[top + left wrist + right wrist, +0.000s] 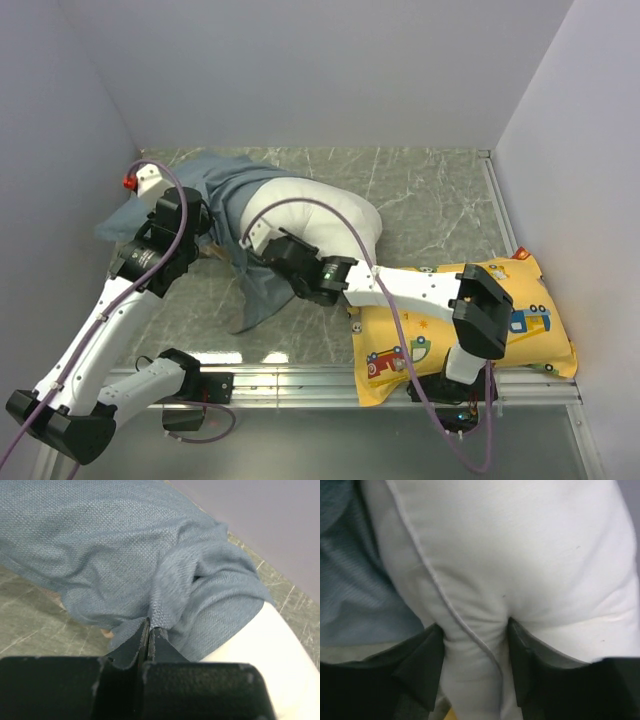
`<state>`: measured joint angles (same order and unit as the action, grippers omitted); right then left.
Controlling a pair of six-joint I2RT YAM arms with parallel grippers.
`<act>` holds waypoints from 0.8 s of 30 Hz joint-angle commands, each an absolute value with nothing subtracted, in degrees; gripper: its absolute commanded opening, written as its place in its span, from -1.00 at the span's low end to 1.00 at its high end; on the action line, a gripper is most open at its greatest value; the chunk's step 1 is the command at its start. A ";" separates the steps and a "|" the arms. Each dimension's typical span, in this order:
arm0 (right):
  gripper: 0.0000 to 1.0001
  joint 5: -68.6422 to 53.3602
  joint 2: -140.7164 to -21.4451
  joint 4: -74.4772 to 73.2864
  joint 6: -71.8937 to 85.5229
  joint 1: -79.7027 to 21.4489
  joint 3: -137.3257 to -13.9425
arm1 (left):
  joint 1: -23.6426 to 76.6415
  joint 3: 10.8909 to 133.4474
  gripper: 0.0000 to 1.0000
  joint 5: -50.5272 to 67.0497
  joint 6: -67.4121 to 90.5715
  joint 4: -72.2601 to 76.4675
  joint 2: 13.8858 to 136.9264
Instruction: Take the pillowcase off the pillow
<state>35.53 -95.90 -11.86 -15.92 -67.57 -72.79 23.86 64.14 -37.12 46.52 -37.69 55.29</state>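
pillowcase [100, 540]: grey-blue woven cloth, matt, with a coarse weave I can see thread by thread; soft and creased.
pillow [520, 555]: plain white cloth, matt, fine and smooth, with a corded seam.
my left tool [149, 627]: black, matt, faintly grainy; looks like hard plastic.
my right tool [475, 642]: dark matt fingers with a dull sheen on the inner faces.
desk [420, 190]: grey-green stone-look top with pale veins, smooth, slightly shiny.
yellow pillow [540, 350]: printed cloth, matt and soft.
my arm casings [420, 285]: smooth white and black shells, lightly glossy.
cables [300, 203]: purple, smooth sheath.
rail [300, 380]: bare grey metal.
walls [320, 70]: flat, matt, pale grey.
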 commanded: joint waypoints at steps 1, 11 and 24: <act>-0.74 44.12 -96.07 -9.84 -15.64 -63.90 -79.09 | 24.17 68.90 -0.99 -38.94 44.57 -35.16 53.17; -1.00 23.23 -82.53 -20.98 -11.35 -56.54 -94.29 | 24.61 79.70 -0.99 -37.01 37.97 -34.11 59.13; -1.00 -1.75 -111.69 -23.11 10.01 -32.00 -108.09 | 26.27 88.42 0.20 -21.36 35.16 -28.40 73.83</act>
<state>6.13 -105.71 -26.24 2.28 -32.62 -105.03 24.84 86.19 -26.30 36.05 -32.38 75.48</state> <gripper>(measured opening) 0.029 0.540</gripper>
